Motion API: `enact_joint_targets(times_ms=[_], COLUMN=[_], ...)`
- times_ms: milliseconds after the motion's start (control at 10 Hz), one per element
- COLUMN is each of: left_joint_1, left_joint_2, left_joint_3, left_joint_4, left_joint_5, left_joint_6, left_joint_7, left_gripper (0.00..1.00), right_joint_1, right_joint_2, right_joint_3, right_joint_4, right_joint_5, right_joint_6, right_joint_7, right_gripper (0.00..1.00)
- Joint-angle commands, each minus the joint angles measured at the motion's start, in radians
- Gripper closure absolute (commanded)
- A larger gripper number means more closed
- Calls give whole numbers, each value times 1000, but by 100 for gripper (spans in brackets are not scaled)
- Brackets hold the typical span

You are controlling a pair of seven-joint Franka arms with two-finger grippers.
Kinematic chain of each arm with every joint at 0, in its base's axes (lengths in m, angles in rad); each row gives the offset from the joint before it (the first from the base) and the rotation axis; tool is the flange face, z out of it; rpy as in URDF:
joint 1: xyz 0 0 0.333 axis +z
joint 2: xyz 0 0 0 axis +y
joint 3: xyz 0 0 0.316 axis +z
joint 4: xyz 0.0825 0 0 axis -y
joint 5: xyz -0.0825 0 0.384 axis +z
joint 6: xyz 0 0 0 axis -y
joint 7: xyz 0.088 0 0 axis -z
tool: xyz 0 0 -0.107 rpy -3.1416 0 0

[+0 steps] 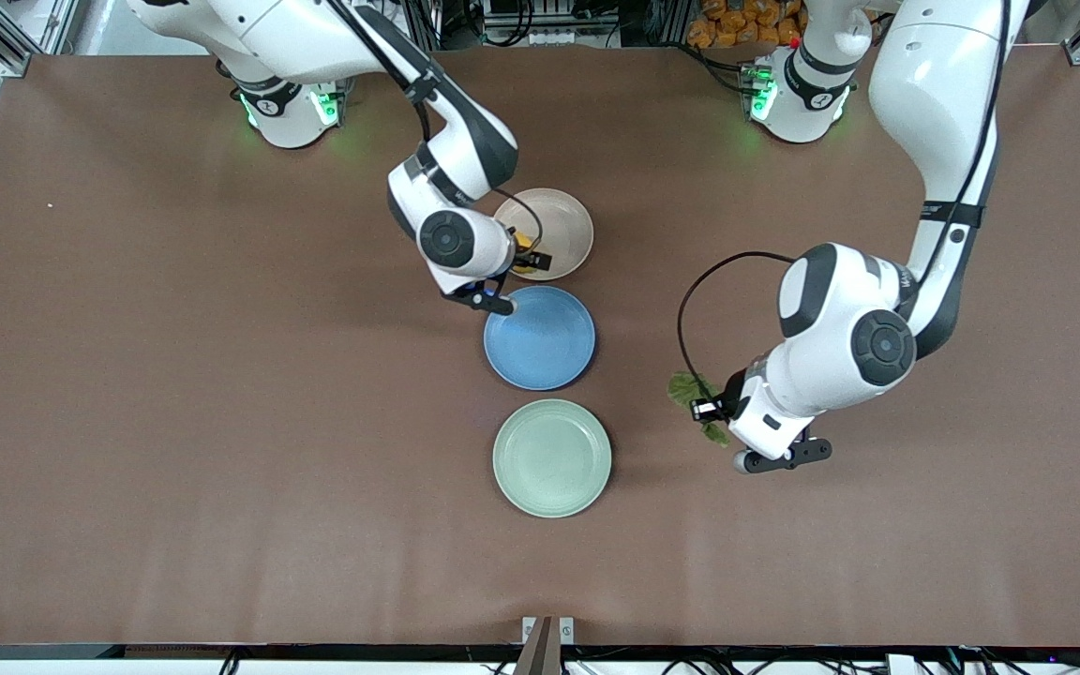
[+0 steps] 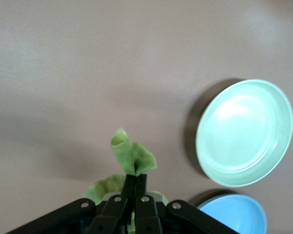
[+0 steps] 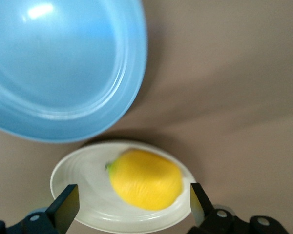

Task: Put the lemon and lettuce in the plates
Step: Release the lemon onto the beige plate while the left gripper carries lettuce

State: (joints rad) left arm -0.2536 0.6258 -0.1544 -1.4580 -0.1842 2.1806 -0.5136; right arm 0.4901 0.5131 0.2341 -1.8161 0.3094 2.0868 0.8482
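Front view, nearest the camera: the mint green plate (image 1: pixel 551 457) lies bare, and toward the left arm's end of the table the left gripper (image 1: pixel 711 409) is held over the bare table (image 1: pixel 174 422), fingers pinched tight on the lettuce (image 1: pixel 690 389). Farther off, the blue plate (image 1: pixel 540 337) is seen unused. Farthest, the lemon (image 3: pixel 145 178) is seen in the beige-pink plate (image 1: pixel 559 225), between the wide-spread fingers of the right gripper (image 3: pixel 134 204), which grips nothing.

You've got two white arms (image 1: pixel 934 112) with dark grey joint caps (image 1: pixel 883 347), black cable loops, green-lit bases (image 1: pixel 292 108), and black fingers (image 2: pixel 135 187) with silver screws behind them.
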Motion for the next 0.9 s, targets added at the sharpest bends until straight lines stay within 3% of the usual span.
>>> enact_joint_targets(times_ms=[0,200,300,500,600,800], left_joint_1=[-33,-56,-74,-114,-130,-163], left_joint_2=[38,55,63,87,101,135], left_joint_3=[4,3,4,4,4,3], left_joint_4=[33,33,33,33,31,31], left_joint_5=[-70,-127,-153,-234,-268,-383], left_joint_6=[66,129,178,292,341,483], left_joint_7=[-86,-126,-158,-204,-210,-210], left_gripper=[100,100,100,100,100,100], right_joint_1=[-76,-163,-220,-356,-410,-473], right_joint_2=[-36,-45,-66,-94,-93,-94], right_joint_3=[-4,-4,-4,-4,-6,-10], right_joint_4=[82,162,182,240,320,401], right_joint_5=[-163,-271,-285,-285,-289,-375], right_joint_6=[-97,-100,-100,-164,-262,-315], right_joint_7=[3,-30,-116,-376,-497,-686], right_gripper=[0,0,0,0,0,0])
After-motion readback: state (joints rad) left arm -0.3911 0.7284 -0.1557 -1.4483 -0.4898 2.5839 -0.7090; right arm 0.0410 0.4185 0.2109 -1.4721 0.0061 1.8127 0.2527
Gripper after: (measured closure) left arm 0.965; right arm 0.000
